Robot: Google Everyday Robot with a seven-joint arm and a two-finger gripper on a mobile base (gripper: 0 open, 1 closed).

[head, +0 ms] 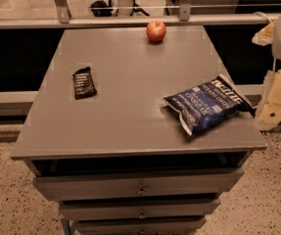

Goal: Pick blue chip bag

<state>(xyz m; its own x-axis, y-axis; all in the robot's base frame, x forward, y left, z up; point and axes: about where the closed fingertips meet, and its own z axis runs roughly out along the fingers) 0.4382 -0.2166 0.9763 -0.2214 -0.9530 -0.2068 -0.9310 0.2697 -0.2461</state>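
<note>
Blue chip bag: lies flat, lower right of the worktop, near its edge.
Claw: right edge of frame, just beside the bag; grip open.
Progress: bag apparently not yet lifted; grasp and lift remain.

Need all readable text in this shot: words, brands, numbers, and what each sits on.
"Kettle": big white lettering on the blue chip bag; probable, the letters are soft.
Smaller lines on the bag's pale label: too blurred to read.
Black bar wrapper: pale print, unreadable.
Apple, table, drawers: no text.
Gripper, at the right edge beside the table: no markings seen.
</note>
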